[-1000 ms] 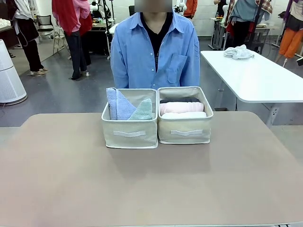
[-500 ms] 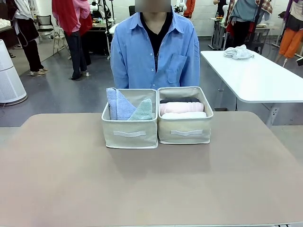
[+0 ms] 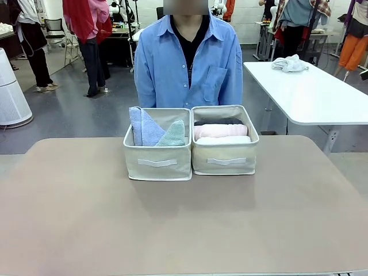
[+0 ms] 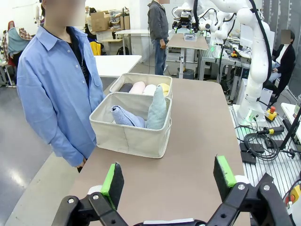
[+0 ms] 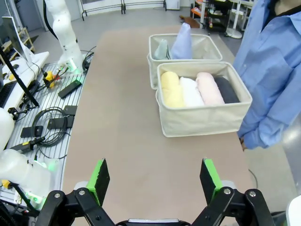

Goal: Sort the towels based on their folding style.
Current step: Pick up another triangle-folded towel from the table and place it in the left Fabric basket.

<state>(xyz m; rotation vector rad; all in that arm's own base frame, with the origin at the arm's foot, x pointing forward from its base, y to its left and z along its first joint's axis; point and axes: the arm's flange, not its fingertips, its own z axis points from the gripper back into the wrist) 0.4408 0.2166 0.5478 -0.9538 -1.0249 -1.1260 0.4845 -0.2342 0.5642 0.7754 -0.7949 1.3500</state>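
Observation:
Two beige fabric boxes stand side by side at the table's far middle. The left box [image 3: 157, 161] holds a periwinkle-blue cone towel [image 3: 142, 126] and a mint-green cone towel [image 3: 173, 134]. In the right box [image 3: 225, 161] lie rolled towels: dark grey [image 3: 218, 121], pink [image 3: 220, 130] and white [image 3: 223, 140]; the right wrist view also shows a yellow roll [image 5: 172, 89]. My left gripper [image 4: 168, 180] hangs open above the table's end, well short of the boxes. My right gripper [image 5: 155, 181] is open too, above the opposite end, nothing between its fingers.
A person in a blue shirt [image 3: 188, 60] stands right behind the boxes at the far edge. A white table [image 3: 310, 92] with a whitish rag [image 3: 289, 63] stands at the back right. The brown tabletop [image 3: 184, 224] in front of the boxes is bare.

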